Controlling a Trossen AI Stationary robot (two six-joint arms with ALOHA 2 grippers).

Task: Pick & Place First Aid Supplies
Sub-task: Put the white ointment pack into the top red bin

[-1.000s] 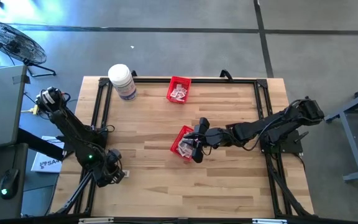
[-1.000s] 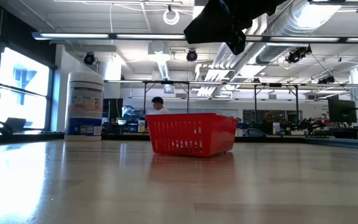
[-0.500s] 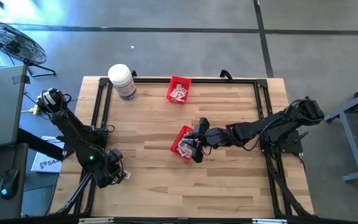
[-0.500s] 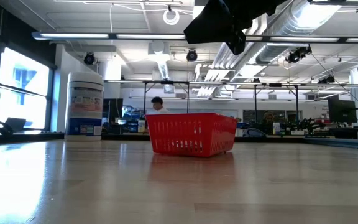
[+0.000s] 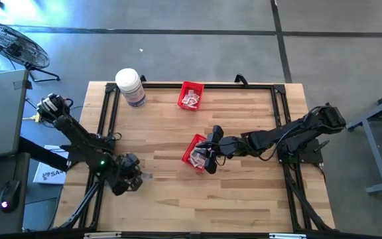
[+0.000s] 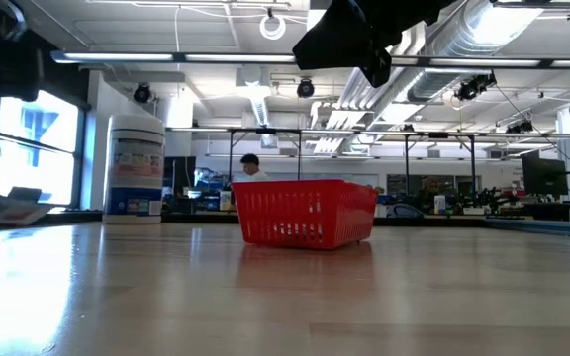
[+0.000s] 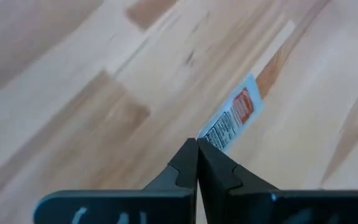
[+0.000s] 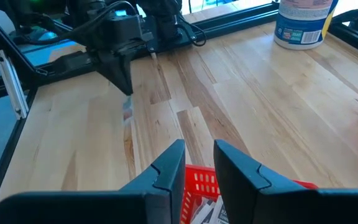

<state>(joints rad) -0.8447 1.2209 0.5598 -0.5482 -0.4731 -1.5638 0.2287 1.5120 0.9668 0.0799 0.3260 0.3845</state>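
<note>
My left gripper (image 5: 140, 177) is shut on a small white packet (image 7: 234, 118) with dark print and an orange patch, over the table's near left part. My right gripper (image 8: 199, 157) hangs open and empty over the near red basket (image 5: 193, 151), which holds more packets (image 5: 195, 159). A second red basket (image 5: 191, 95) with packets stands at the far edge. In the right wrist view the left gripper (image 8: 127, 88) shows with the packet (image 8: 127, 112) below it. My left gripper pinches one end of the packet (image 7: 211, 138) between its two fingertips. The fingers slant down from the table's left near side. The packet sticks out beyond the fingertips and hangs below them, and it appears lifted off the wood.
A big white jar (image 5: 130, 86) with a label stands at the far left. A black frame (image 5: 105, 119) runs around the table. Bare wood (image 5: 171, 199) lies between the left gripper and the near basket. A person shows in the room behind.
My left gripper has moved from the table's near left edge toward the right and a little up, rolling its wrist as it went. The packet has come along with it and now hangs over the wood. My right gripper has kept still.
</note>
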